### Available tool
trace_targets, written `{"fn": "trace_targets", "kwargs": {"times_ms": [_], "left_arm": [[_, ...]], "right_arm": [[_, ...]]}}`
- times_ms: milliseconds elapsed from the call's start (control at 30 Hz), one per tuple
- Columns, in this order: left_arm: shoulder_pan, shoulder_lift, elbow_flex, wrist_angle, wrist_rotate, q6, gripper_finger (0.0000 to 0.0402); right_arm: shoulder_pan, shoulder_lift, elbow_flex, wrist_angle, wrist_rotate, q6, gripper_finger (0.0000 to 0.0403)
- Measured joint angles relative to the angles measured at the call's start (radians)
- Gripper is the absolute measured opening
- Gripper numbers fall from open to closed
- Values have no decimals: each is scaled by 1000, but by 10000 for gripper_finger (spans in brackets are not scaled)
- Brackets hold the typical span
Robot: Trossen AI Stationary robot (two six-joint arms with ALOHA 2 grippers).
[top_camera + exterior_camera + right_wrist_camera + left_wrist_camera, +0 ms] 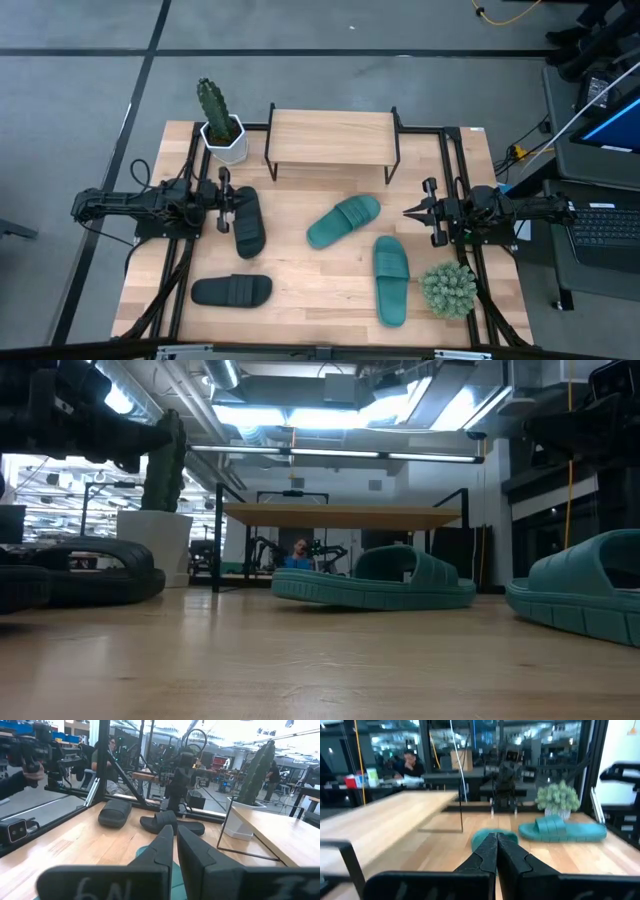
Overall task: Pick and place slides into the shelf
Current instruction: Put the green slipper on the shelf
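Observation:
Two teal slides lie sole-down on the table, one near the middle [343, 220] and one nearer the front right [391, 280]. Two black slides lie on the left, one by my left gripper [248, 222] and one near the front edge [232, 291]. The shelf [332, 140] stands at the table's far side on thin black legs, its plank top bare. My left gripper [496, 842] hovers shut beside the upper black slide, above the table. My right gripper [175, 834] hovers shut at the right, pointing toward the middle teal slide [492, 836].
A cactus in a white pot [220, 128] stands left of the shelf. A small bushy green plant [449, 290] sits at the front right beside the teal slide. Black frame rails run along both table sides. People sit at desks in the room beyond.

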Motion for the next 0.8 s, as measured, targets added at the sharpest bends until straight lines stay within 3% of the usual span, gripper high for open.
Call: {"fn": "trace_targets", "kwargs": {"times_ms": [400, 567, 800], "left_arm": [[0, 0, 0, -64, 9, -71, 0], [0, 1, 0, -78, 44, -107, 0], [0, 1, 0, -47, -21, -134, 0]], "right_arm": [[0, 0, 0, -4, 5, 1, 28], [0, 1, 0, -4, 61, 93, 28], [0, 1, 0, 36, 146, 124, 28]]}}
